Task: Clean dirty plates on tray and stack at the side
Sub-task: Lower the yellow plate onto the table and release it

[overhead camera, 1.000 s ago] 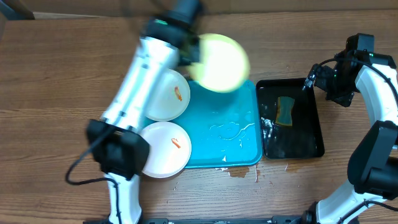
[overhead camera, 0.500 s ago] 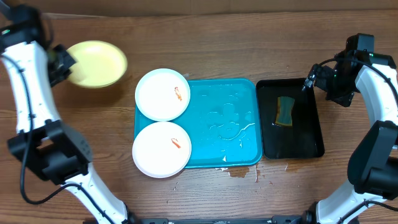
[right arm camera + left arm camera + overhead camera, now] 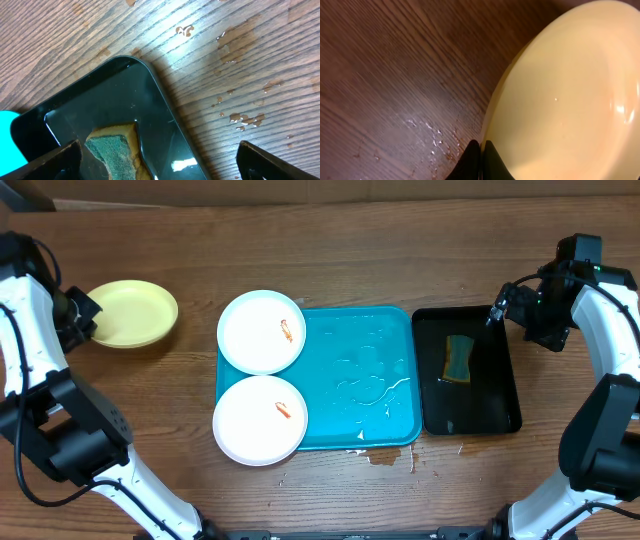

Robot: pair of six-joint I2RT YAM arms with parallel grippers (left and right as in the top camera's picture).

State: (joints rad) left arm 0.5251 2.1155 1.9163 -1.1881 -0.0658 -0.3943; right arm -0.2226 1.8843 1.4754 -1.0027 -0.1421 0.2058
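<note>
My left tool [image 3: 480,152], pinching the rim of the round pale lime-edged plate [image 3: 130,313], has carried it off the turquoise plastic tray [image 3: 370,350], starting the side stack.

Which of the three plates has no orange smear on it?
The pale yellow plate held above the table, far left; both white plates on the tray have one.

Plates: 3 total. 2 white, i.e. upper white plate [image 3: 261,331] & lower white plate [image 3: 259,419], plus 1 pale yellow plate [image 3: 130,314]. Orange smears [image 3: 286,331]: 2, 1 per white plate. Trays: 2, i.e. 1 turquoise tray [image 3: 370,380] & 1 black tray [image 3: 490,405]. Sponge [image 3: 459,357]: 1. Grippers: 2, i.e. left gripper [image 3: 481,157] & right gripper [image 3: 160,159]. Counter [image 3: 400,250]: 1.
</note>
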